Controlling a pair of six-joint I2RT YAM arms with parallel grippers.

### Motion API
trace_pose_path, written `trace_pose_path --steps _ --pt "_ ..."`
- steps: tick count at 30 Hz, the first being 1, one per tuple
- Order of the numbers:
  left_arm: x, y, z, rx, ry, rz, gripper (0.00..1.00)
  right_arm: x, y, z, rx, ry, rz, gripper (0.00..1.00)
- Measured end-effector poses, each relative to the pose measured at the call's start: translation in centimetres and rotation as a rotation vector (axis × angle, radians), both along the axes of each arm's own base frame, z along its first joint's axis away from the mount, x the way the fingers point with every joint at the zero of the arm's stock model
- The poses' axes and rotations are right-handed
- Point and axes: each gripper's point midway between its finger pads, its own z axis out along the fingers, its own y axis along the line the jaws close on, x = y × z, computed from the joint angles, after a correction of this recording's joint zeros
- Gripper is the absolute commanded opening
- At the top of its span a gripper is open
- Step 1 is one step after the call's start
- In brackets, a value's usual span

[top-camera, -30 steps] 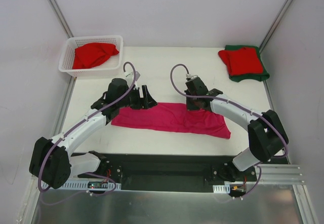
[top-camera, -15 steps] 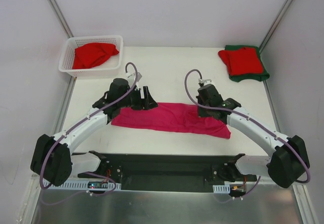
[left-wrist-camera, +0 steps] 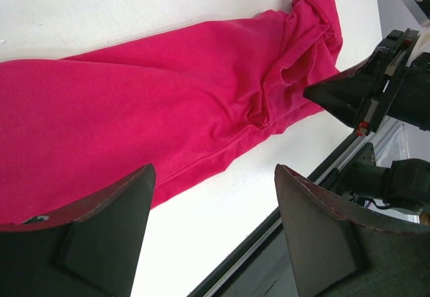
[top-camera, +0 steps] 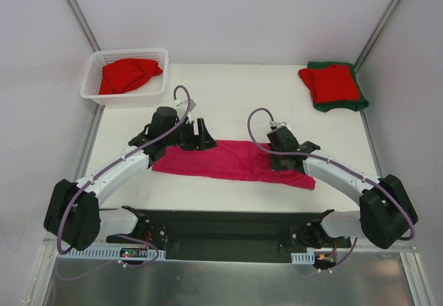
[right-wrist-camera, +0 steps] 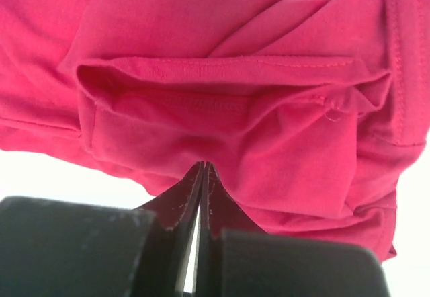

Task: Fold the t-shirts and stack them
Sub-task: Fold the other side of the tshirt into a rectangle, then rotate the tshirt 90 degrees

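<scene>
Right fingers (right-wrist-camera: 178, 199) have shifted right, now shut at the magenta-pink cloth t-shirt's (top-camera: 228, 159) right end; shirt runs left-right; left fingers (left-wrist-camera: 101, 226) wide over its left end.

- One pink t-shirt (top-camera: 232, 160)
- Two red t-shirts (top-camera: 128, 74) (top-camera: 329, 82)
- One green t-shirt (top-camera: 342, 106)
- One white basket (top-camera: 121, 99)
- Two robot arms (top-camera: 114, 171) (top-camera: 339, 174)

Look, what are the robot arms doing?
They're folding the pink t-shirt, stretched across the table. The right gripper is shut at its bunched right end; the left gripper hangs open over its left end. A red t-shirt waits in the basket; a folded red one lies on a green one.
</scene>
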Motion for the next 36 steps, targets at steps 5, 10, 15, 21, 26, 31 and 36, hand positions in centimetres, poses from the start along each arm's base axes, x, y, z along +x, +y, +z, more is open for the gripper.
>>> trace_pose_path --steps 5,10,15,21,26,31,36 --pt "0.0 0.0 0.0 0.0 0.0 0.001 0.72 0.3 0.2 -1.1 -0.015 0.019 0.002 0.01" --pt "0.0 0.0 0.0 0.0 -0.002 0.001 0.72 1.3 0.8 -2.0 -0.039 0.04 0.013 0.01" --pt "-0.3 0.2 0.3 -0.005 -0.013 0.001 0.71 3.8 2.4 -1.4 -0.044 0.012 0.034 0.01" --pt "-0.5 0.3 0.9 -0.013 -0.029 0.002 0.71 6.6 4.2 0.4 -0.021 -0.05 0.05 0.01" --pt "-0.5 0.3 1.2 -0.017 -0.036 0.002 0.71 7.1 4.3 0.4 -0.028 -0.059 0.052 0.01" --pt "-0.7 0.2 1.2 -0.022 -0.033 -0.008 0.71 7.1 4.0 0.6 -0.033 -0.069 0.043 0.01" --pt "-1.0 -0.4 0.7 -0.037 -0.008 -0.046 0.72 5.2 2.3 2.7 -0.021 -0.11 0.023 0.01"
